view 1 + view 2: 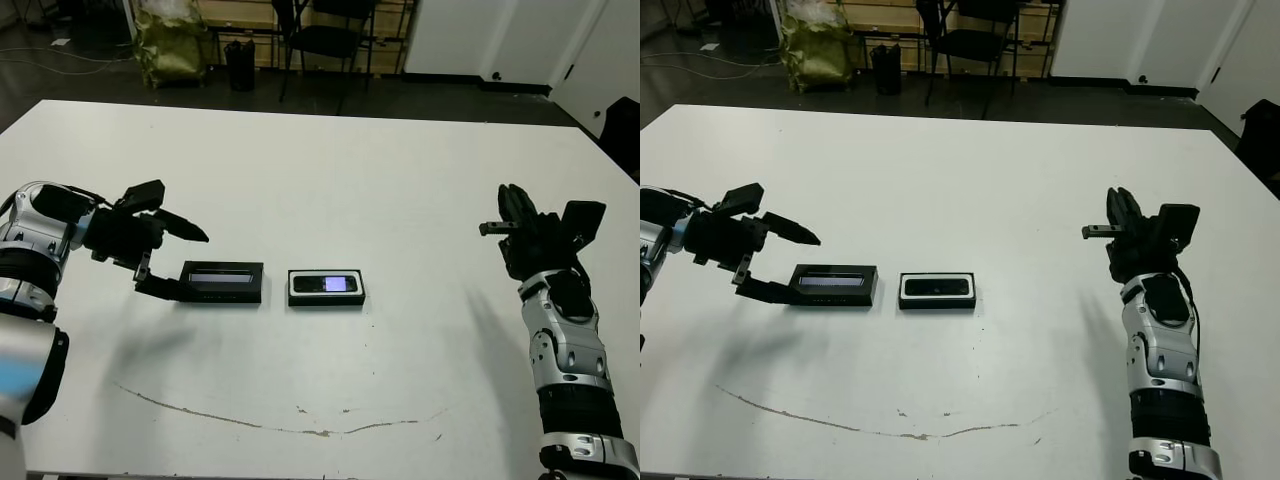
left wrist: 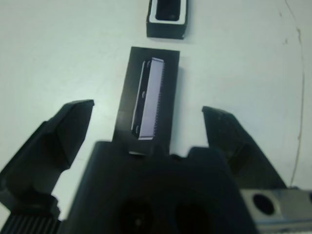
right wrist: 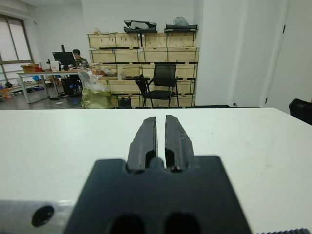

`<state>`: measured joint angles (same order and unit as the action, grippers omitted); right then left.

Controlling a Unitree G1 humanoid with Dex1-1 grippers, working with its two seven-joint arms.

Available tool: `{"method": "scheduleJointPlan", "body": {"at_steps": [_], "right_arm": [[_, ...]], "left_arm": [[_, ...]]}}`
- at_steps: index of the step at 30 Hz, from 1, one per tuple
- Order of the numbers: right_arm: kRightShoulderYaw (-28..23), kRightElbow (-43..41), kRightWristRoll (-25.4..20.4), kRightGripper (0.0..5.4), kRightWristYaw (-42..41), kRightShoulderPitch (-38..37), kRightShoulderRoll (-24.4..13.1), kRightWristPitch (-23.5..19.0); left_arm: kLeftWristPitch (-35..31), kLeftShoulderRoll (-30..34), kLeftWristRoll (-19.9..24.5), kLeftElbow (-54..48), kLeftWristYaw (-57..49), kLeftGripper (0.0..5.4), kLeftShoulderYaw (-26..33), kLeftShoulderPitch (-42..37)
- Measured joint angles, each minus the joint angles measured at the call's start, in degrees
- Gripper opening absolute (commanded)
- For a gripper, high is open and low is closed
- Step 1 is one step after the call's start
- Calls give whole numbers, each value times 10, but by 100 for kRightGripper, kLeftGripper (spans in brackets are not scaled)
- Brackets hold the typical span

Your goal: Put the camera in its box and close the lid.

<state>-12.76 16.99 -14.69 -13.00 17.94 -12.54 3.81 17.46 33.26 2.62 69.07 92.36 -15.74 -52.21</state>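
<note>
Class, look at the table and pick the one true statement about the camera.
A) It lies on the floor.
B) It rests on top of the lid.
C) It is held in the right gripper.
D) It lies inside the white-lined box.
D: the camera sits inside the box, framed by its white lining, while the lid lies apart beside it at the open left gripper.

White rectangular tabletop (image 1: 300, 170), matte, with a thin brownish scuff line (image 1: 280, 425) at its 6 o'clock edge. Beyond, at 12 o'clock: black office chair (image 1: 325, 40); small black bin (image 1: 240, 65); crumpled olive-yellow plastic bag (image 1: 172, 45). Right wrist view: wooden drawer shelving (image 3: 146, 53); a person seated at a desk (image 3: 75, 56).
</note>
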Motion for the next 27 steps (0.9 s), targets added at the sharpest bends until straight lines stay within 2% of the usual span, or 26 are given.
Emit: {"method": "scheduleJointPlan", "body": {"at_steps": [9,20,27], "right_arm": [[1,-57,-2,0,13,-13,7,-47],[3,-84,-2,0,13,-27,12,-51],[4,-90,6,0,31,-29,12,-75]], "left_arm": [[23,-8,-24,12,0,538,-3,-2],[35,-18,-65,22,0,538,-4,-15],[33,-26,-95,39,-25,538,-3,-16]]}}
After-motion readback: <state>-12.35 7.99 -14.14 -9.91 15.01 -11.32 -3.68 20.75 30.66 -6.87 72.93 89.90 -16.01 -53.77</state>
